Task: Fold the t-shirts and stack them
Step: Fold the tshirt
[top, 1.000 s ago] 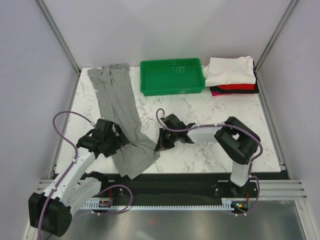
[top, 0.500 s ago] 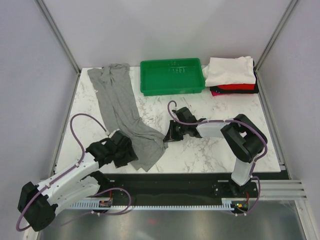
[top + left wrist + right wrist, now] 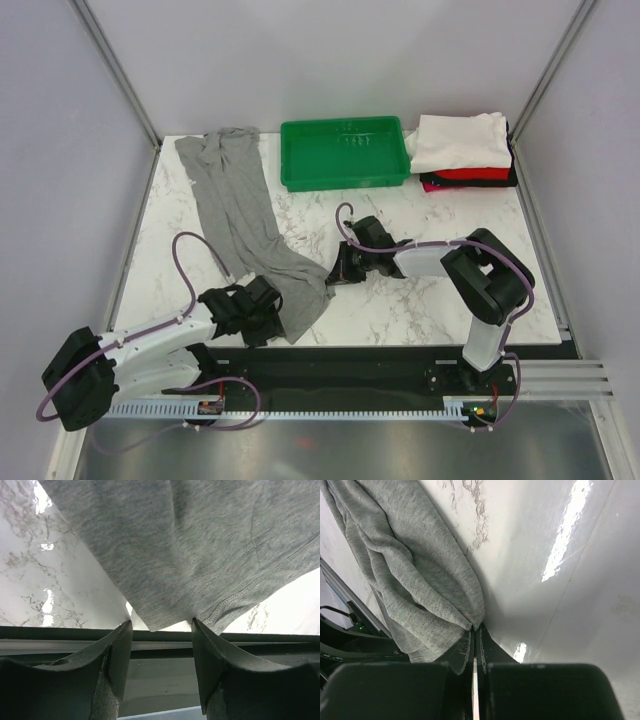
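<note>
The grey shirt stretches in a long strip from far left to near centre of the tabletop, its near hem corner between the left gripper's parted jaws, while the right gripper is clamped on its right edge.

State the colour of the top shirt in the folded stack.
The top shirt is white; it shows best in the top external view.
</note>
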You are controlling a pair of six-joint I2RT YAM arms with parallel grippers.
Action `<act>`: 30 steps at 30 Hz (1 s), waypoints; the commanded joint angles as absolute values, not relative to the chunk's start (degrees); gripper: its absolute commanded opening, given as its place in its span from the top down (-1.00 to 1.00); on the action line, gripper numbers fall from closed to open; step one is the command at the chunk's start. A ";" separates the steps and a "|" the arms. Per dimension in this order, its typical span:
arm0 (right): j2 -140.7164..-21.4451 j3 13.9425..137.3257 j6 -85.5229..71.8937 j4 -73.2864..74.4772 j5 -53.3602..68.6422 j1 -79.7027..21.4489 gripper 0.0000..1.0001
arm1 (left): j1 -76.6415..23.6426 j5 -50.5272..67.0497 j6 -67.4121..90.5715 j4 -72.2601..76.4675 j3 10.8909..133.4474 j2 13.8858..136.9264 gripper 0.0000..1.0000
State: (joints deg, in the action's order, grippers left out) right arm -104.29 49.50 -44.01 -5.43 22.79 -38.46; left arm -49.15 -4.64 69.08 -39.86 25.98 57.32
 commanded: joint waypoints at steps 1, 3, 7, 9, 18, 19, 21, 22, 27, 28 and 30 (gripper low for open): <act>-106.35 46.41 -40.87 -1.76 20.65 -38.94 1.00 | -50.01 -7.99 73.04 -36.30 25.66 57.92 -0.15; -106.35 46.14 -40.78 -2.20 20.92 -38.85 1.00 | -50.10 -9.31 72.95 -36.39 25.58 56.08 -0.15; -106.52 45.88 -40.78 -2.90 21.35 -38.94 1.00 | -50.10 -11.16 73.65 -36.47 24.88 51.42 -0.23; -106.87 45.88 -40.87 -3.34 21.53 -38.94 1.00 | -50.01 -12.04 73.74 -36.65 24.52 50.10 -0.32; -107.31 45.88 -40.78 -3.69 21.97 -38.94 1.00 | -50.18 -11.60 75.50 -36.82 22.94 51.15 -0.37; -107.40 45.88 -40.78 -3.69 21.97 -38.94 1.00 | -50.27 -11.43 75.85 -36.91 22.94 49.93 -0.34; -107.58 45.88 -40.87 -3.87 22.06 -38.94 1.00 | -51.68 -12.39 76.64 -37.00 23.03 47.56 -0.33; -107.58 45.88 -40.87 -3.95 22.15 -38.94 1.00 | -51.68 -12.74 76.81 -37.26 23.03 45.37 -0.33; -108.19 46.14 -40.78 -4.22 22.41 -38.85 1.00 | -51.77 -13.80 76.90 -37.00 22.06 47.45 -0.38; -108.28 46.14 -40.96 -4.22 22.50 -38.85 1.00 | -51.68 -13.71 77.17 -36.74 21.80 48.33 -0.36; -108.46 46.14 -40.87 -4.39 22.67 -38.94 1.00 | -51.68 -14.32 76.64 -34.98 21.71 50.18 -0.32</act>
State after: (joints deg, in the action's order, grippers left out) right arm -105.12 48.23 -43.62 -9.37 25.67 -38.46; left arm -51.37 -11.20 74.02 -36.97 22.48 48.14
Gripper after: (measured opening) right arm 0.010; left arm 0.671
